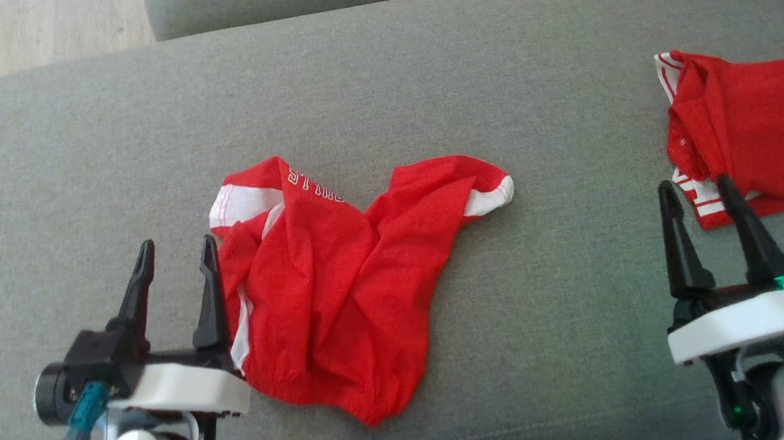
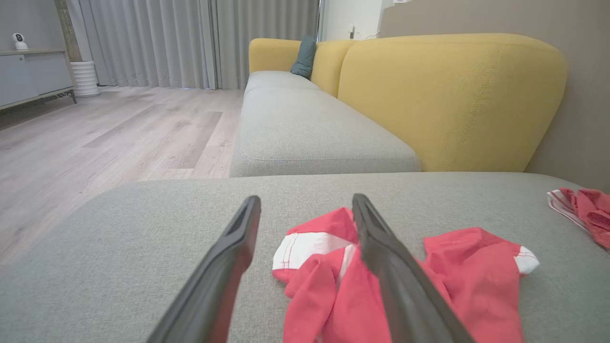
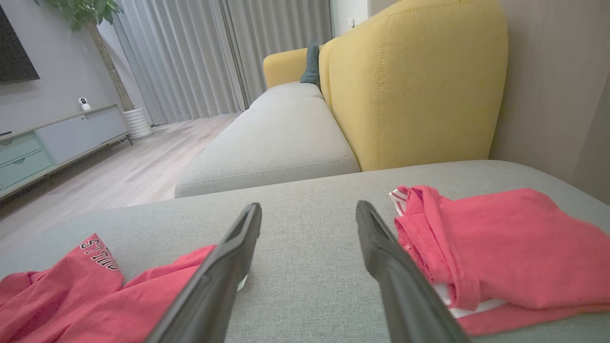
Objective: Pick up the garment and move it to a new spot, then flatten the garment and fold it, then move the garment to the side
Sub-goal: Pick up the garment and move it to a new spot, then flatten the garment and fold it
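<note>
Crumpled red garment [image 1: 341, 287] mid grey sofa cushion [image 1: 422, 71], left hand [image 1: 178, 244] fingers apart, empty, just beside its left edge, right hand [image 1: 694, 186] fingers apart, empty, near a second red garment [image 1: 755, 121] folded at right

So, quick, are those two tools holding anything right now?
Left tool: open, holding nothing, beside the crumpled red shorts.
Right tool: open, holding nothing, near the folded red garment.

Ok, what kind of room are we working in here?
Most likely a home living room: a grey and yellow sofa, floor-length curtains, and a low cabinet on a wood floor.
</note>
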Controlling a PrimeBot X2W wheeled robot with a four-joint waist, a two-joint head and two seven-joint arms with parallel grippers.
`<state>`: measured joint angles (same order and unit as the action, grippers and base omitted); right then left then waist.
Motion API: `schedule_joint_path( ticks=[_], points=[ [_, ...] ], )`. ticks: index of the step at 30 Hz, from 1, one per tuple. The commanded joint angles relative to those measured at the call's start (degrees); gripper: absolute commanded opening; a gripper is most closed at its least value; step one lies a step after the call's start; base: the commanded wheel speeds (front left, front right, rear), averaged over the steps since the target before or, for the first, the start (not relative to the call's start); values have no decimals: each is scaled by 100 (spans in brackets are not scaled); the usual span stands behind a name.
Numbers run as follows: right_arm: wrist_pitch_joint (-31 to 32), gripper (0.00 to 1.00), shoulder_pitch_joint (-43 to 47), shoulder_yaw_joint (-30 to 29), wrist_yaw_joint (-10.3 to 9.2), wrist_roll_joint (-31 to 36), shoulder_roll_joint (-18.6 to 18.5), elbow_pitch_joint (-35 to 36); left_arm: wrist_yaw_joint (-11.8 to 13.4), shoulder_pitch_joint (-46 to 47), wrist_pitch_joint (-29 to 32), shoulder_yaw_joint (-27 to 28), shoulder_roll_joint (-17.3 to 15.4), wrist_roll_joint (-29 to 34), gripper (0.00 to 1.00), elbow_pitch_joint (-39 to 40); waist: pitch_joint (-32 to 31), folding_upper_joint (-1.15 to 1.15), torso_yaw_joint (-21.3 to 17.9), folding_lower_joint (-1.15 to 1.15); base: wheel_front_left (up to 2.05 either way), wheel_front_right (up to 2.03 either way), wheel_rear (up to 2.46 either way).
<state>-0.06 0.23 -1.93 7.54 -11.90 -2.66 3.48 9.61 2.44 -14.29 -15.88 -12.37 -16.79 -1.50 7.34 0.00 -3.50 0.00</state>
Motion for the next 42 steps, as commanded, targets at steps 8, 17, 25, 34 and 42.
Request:
schedule_joint_path(
  ticks=[8,17,25,34,42],
  points=[
    [57,100,-13,-9,-5,84,-38,319,-18,136,-70,224,-69,43,100,224,-77,0,-31,0,0,0,0],
    [88,100,6,7,-5,81,-34,369,-75,75,97,139,-53,-32,100,79,-58,0,-8,0,0,0,0],
    [70,100,-42,43,-5,57,-32,352,-155,3,830,-7,1,-329,100,-439,29,0,-3,0,0,0,0],
    [50,100,-111,79,-5,39,-30,335,-340,-5,1539,-62,128,-820,19,-1196,157,0,-19,0,0,0,0],
    [24,100,-148,60,-5,3,-27,319,-121,462,720,140,-81,-443,0,-1076,235,0,-13,0,0,0,0]
  ],
)
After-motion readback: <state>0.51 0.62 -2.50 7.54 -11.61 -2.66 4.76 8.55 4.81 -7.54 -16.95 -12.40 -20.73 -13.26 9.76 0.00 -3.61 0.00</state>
